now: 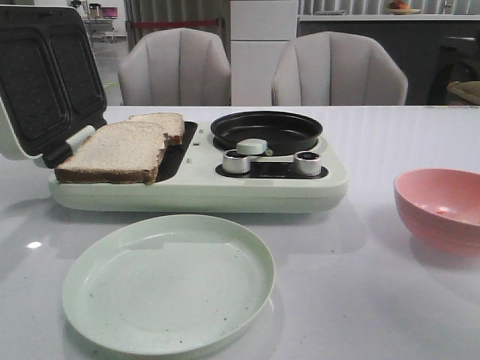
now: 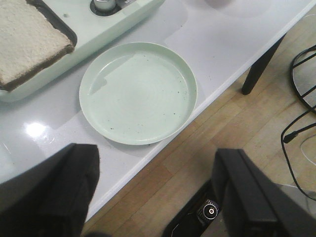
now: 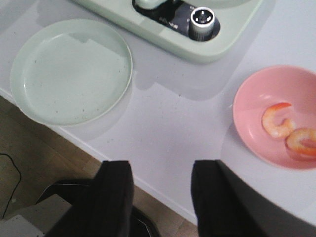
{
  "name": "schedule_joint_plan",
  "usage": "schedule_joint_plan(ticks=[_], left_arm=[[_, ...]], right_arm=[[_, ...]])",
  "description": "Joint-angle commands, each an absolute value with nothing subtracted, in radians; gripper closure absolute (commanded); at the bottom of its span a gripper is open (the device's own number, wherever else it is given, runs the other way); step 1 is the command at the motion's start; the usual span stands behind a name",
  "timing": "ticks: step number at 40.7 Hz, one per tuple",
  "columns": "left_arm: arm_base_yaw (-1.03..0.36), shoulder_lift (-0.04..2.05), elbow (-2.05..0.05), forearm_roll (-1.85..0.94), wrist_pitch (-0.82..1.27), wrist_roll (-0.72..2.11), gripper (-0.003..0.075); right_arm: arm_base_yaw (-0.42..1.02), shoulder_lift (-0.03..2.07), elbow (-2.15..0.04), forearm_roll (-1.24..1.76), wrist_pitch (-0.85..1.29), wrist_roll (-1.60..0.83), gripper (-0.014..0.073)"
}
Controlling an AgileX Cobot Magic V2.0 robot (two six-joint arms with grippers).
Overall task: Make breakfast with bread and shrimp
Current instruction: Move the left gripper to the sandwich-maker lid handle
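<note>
Two slices of bread (image 1: pixel 120 152) lie on the open sandwich plate of the breakfast maker (image 1: pixel 202 187); one slice shows in the left wrist view (image 2: pixel 27 42). Two orange-red shrimp (image 3: pixel 289 131) lie in the pink bowl (image 3: pixel 259 98), which stands at the right in the front view (image 1: pixel 442 210). My left gripper (image 2: pixel 155 190) is open and empty over the table's front edge. My right gripper (image 3: pixel 160 197) is open and empty at the front edge, near the bowl. Neither gripper shows in the front view.
A pale green plate (image 1: pixel 169 281) sits in front of the breakfast maker, also in the wrist views (image 2: pixel 138 91) (image 3: pixel 71 69). The maker has a raised lid (image 1: pixel 45 82), a black round pan (image 1: pixel 266 129) and two knobs (image 1: pixel 307 163). Two chairs (image 1: pixel 176 67) stand behind the table.
</note>
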State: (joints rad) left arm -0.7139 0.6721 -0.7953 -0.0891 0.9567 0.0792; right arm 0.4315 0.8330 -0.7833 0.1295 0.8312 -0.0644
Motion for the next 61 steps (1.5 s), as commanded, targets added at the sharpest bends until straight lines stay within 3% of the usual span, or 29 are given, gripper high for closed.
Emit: schedule_joint_plan(ticks=[1,14,20,28,35,51,61], left_arm=[[-0.720,0.671,-0.823,-0.097,0.890,0.080,0.0190],[-0.718,0.736,-0.852,-0.094,0.931,0.080,0.0190],[-0.712,0.875,-0.939,-0.094,1.099,0.080,0.0190],[-0.668,1.076,-0.992,-0.083,1.106,0.080,0.0192],[-0.479,1.237,-1.007,-0.064,1.074,0.080,0.0254],[0.051,1.302,-1.050,-0.287,0.930,0.295,0.0619],[0.296,1.418,-1.218,-0.517,0.883,0.395,0.0620]], right_arm=[[0.430,0.754,-0.734,0.121,0.748,-0.061,0.0193],[0.430,0.598,-0.655,0.121,0.724,-0.061,0.0193],[0.430,0.596,-0.655,0.123,0.729,-0.061,0.0193],[0.430,0.596,-0.655,0.123,0.735,-0.061,0.0193],[0.430,0.596,-0.655,0.123,0.735,-0.061,0.0193],[0.430,0.596,-0.655,0.123,0.736,-0.061,0.0193],[0.430,0.596,-0.655,0.123,0.743,-0.061,0.0193]])
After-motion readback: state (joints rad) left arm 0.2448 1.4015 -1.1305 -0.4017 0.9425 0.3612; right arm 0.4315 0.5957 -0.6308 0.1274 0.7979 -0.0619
